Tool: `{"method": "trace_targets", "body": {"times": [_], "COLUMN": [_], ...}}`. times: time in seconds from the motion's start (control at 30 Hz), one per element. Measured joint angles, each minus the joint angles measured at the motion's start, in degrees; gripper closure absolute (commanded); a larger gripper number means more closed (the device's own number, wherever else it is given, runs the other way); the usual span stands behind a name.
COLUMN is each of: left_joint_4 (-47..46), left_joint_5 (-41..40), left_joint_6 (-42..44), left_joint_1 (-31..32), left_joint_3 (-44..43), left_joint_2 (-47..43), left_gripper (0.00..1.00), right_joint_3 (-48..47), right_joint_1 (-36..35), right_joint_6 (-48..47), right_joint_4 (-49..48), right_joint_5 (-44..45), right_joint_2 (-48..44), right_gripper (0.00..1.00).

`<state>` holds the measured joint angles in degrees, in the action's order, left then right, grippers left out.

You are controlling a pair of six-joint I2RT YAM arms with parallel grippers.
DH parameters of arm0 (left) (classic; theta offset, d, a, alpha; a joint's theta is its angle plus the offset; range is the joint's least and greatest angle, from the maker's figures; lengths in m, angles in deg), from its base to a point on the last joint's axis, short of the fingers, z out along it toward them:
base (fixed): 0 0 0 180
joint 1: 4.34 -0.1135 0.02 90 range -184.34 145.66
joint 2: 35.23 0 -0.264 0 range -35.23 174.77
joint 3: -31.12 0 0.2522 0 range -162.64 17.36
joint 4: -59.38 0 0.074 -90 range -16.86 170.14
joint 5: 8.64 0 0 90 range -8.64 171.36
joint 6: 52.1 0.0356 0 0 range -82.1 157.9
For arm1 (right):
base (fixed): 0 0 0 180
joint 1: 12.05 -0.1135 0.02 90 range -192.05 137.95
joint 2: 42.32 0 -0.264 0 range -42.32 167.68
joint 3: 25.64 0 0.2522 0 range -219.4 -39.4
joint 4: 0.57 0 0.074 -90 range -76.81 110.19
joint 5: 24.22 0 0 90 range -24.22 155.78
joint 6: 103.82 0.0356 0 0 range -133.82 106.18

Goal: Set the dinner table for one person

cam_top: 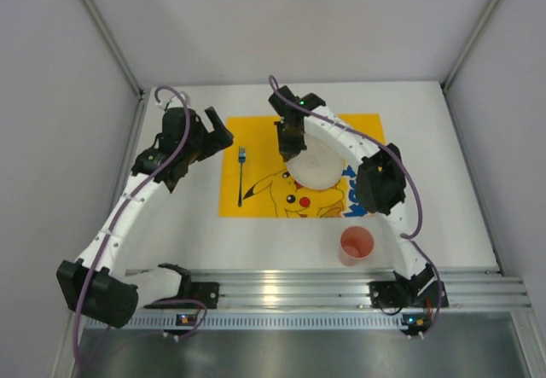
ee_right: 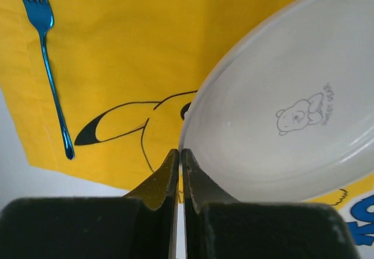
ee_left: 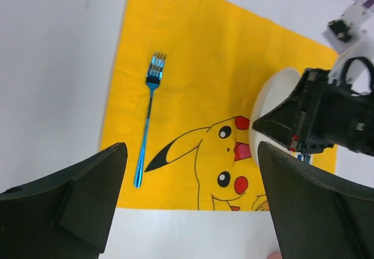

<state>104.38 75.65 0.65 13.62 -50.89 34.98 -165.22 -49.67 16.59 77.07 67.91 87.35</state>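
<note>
Where the two arms reach out from the near edge, the dinner table point(cam_top: 444, 139) shows as a plain white top filling the floor of the grey-walled cell, with a ribbed aluminium rail point(cam_top: 341, 288) along its near side. A yellow mat point(ee_left: 204, 66) printed with a cartoon figure lies on the far middle of the table.

Left part of the mat: a blue metallic fork point(ee_left: 149, 116) lies flat, tines pointing far and handle pointing near, parallel to the mat's left edge and just inside it.

Centre to right of the mat: a white plate point(ee_right: 263, 66) with a small bear outline printed inside it covers part of the cartoon figure. The plate and the fork are well apart, with bare yellow cloth between them.

Near right, off the mat: a translucent pink cup point(cam_top: 357, 246) stands upright on the white top, near the rail.

Left gripper point(cam_top: 218, 130): it hangs above the far left of the table, beside the mat's left edge. Its jaws are spread wide and nothing is between them.

Right gripper point(ee_right: 180, 152): it reaches over the mat from the right, and its jaws are pressed together with only a hairline gap. The fingertips meet right at the plate's near-left rim. The rim is pinched between them.
</note>
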Motion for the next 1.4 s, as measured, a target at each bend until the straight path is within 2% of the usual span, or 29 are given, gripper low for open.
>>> {"method": "trace_targets", "body": {"times": [0.2,0.37,0.4,0.5,0.57,0.6,0.67,0.7,0.77,0.83,0.93,1.03,1.2,1.4], "left_joint_4": [2.99,4.0,3.98,3.96,3.93,3.91,3.85,3.69,3.23,2.4,0.92,-0.5,-2.51,-3.28], "left_joint_5": [-4.26,-4.37,-4.31,-3.98,-3.54,-3.1,-2.51,-2.08,-1.14,-0.33,1.4,3.39,6.19,7.96], "left_joint_6": [1.46,1.88,1.95,2.29,2.49,2.56,2.71,2.75,2.91,2.95,2.89,2.67,2.64,2.73], "left_joint_1": [-1.46,-1.49,-1.49,-1.49,-1.49,-1.49,-1.49,-1.49,-1.49,-1.49,-1.49,-1.46,-0.83,1.33], "left_joint_3": [2.51,3.54,3.54,3.54,3.54,3.54,3.54,3.54,3.56,3.85,4.81,5.51,5.25,1.01], "left_joint_2": [-4.85,-4.85,-4.83,-4.68,-4.31,-4.04,-3.58,-3.26,-2.62,-1.9,-0.22,2.64,8.5,15.32], "left_gripper": [0.02,0.01,0.01,0.01,0.02,0.01,0.01,0.01,0.01,0.01,0.01,0.02,0.02,0.03], "right_joint_3": [-0.26,4.79,6.64,10.6,12.52,13.77,16.48,17.92,23.19,30.21,44.83,57.42,71.8,71.56], "right_joint_1": [-3.58,-3.74,-3.65,-2.51,-1.57,-0.85,0.63,1.49,3.85,7.32,17.2,24.92,24.72,24.72], "right_joint_6": [0.9,0.61,0.48,-0.85,-2.19,-2.86,-4.37,-4.9,-5.77,-6.38,-6.4,-6.21,-4.74,-4.83], "right_joint_4": [-0.85,-10.34,-12.07,-15.32,-16.15,-16.17,-16.13,-15.8,-16.31,-17.35,-18.05,-15.41,-8.2,-1.33], "right_joint_5": [-6.32,-12.83,-13.53,-14.82,-14.62,-14.05,-12.28,-11.23,-8.55,-7.19,-6.69,-6.43,-11.65,-16.39], "right_joint_2": [4.04,3.13,2.73,2.19,0.85,-0.66,-5.62,-8.74,-18.58,-30.23,-50.84,-62.97,-69.59,-76.65], "right_gripper": [1.0,0.77,0.67,0.43,0.33,0.25,0.22,0.15,0.09,0.09,0.12,0.14,0.16,0.23]}}
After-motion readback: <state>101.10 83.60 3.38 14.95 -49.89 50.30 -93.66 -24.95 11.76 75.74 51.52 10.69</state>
